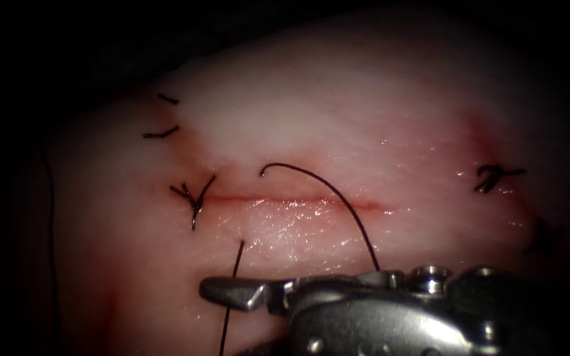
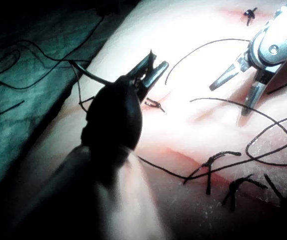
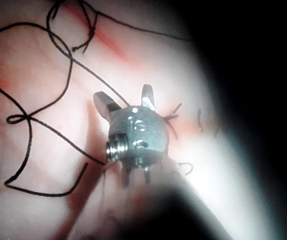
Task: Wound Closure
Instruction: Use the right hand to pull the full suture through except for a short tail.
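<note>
The right tool [image 2: 236, 95] is hovering with jaws spread, gripping nothing. The left tool [image 2: 151, 70] is pinching the curved needle [image 2: 86, 72] near one end, jaws closed, clear of the tissue [image 1: 377, 125]. Thread [image 1: 338, 194] is arching over the cut [image 1: 298, 201].

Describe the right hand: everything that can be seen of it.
The right hand is bright polished metal, with a rounded wrist, a ridged pivot pin and two short tapered jaws. The jaws are spread open and hold nothing. In the endoscope view it lies below the cut, over the tissue, with loose thread running past it.
</note>
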Robot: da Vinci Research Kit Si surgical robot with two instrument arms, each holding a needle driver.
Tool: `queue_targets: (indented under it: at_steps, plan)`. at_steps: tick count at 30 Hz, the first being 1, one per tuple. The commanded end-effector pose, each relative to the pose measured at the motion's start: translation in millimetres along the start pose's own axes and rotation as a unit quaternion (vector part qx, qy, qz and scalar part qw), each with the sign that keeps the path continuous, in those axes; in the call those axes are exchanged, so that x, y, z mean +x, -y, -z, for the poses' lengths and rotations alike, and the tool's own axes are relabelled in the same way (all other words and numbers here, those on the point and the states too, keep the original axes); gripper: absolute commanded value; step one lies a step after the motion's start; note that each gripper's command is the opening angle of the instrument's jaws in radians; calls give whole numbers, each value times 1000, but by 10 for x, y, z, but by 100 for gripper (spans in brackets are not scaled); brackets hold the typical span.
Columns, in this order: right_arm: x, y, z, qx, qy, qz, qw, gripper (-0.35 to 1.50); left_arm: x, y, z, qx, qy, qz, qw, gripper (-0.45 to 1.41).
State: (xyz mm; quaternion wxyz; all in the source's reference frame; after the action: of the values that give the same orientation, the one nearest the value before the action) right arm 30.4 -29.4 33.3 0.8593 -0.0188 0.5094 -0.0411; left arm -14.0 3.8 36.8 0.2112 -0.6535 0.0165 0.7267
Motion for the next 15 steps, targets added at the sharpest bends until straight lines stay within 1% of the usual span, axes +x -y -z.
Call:
queue_targets:
  at_steps: [1, 3, 8, 10, 12, 15]
  plan:
    - [-7, -16, -13, -3, -1, 1, 1000, 125, 0, 7, -7, 1, -2, -2, 1000, -45]
    - [-22, -21, -20, -5, 1, 2, 1000, 125, 0, 7, -8, 1, -2, -2, 1000, -45]
    - [-42, -25, -31, -9, 4, 6, 1000, 126, 0, 7, -7, 0, -1, -2, 1000, -45]
    - [-48, -25, -35, -10, 5, 7, 1000, 121, 0, 7, -7, 0, -1, -2, 1000, -45]
    - [-50, -25, -38, -11, 6, 8, 1000, 106, 0, 7, -8, 0, -1, -2, 1000, -45]
    - [-50, -28, -38, -11, 8, 7, 1000, -35, -1, 7, -8, 0, -1, -2, 1000, -45]
